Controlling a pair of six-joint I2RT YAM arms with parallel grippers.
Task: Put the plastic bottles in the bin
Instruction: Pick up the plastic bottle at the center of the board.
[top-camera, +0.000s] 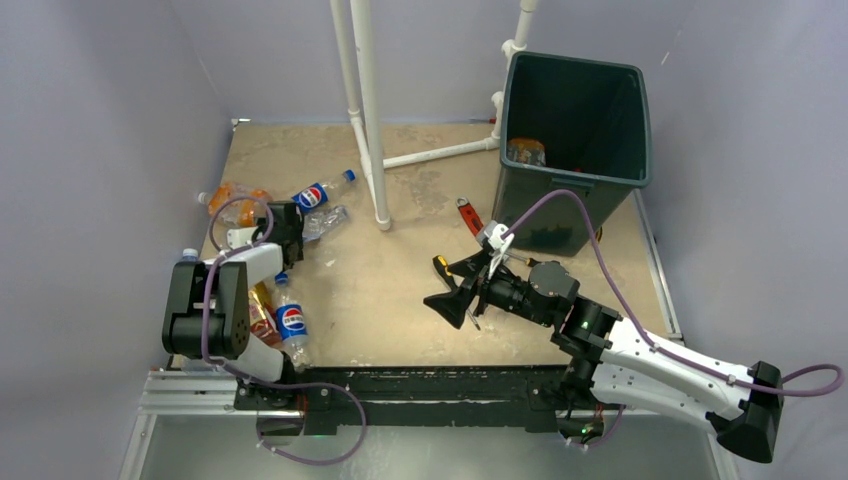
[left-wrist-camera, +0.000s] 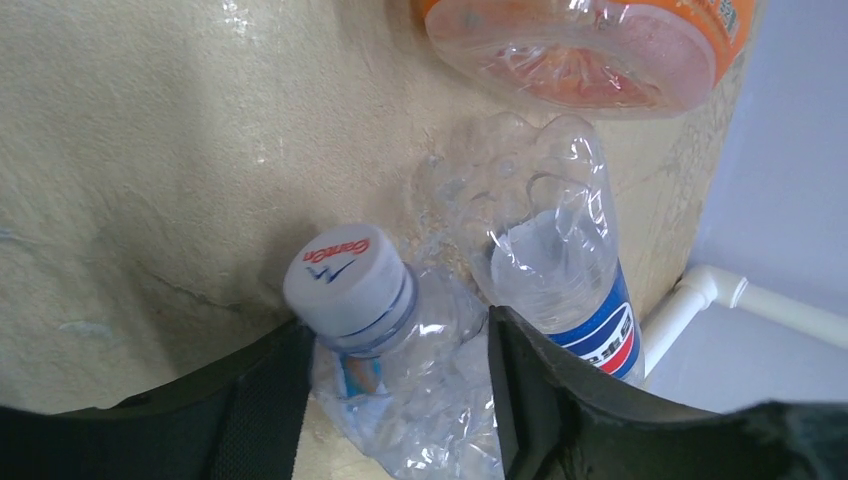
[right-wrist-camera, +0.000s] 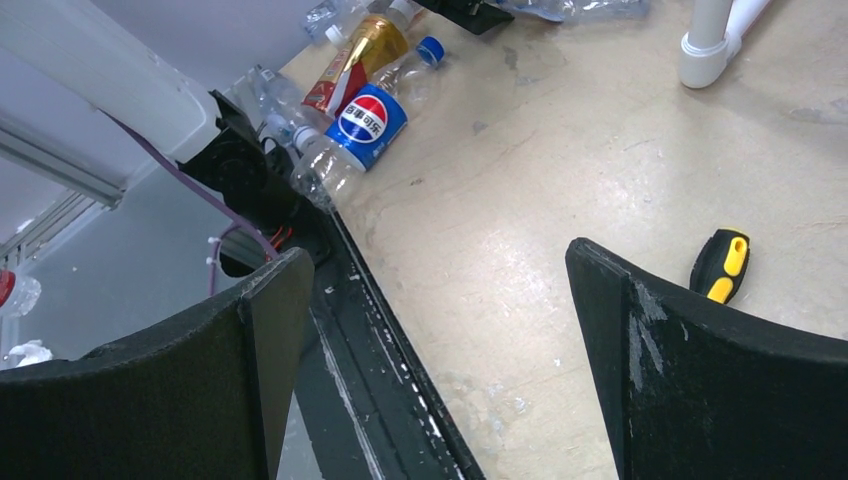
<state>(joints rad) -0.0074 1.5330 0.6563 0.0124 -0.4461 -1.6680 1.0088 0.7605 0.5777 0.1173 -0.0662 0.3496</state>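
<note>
Orange bottle (top-camera: 525, 152) in bin (top-camera: 590, 110), many left; my left claw (left-wrist-camera: 398, 325) straddles crushed bottle (left-wrist-camera: 420, 420), grip unclear; right claw (right-wrist-camera: 435, 255) wide.

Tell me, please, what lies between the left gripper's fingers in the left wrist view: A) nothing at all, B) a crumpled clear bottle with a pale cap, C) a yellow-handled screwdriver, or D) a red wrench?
B: a crumpled clear bottle, its pale cap on, lies between the fingers of the left gripper.
</note>
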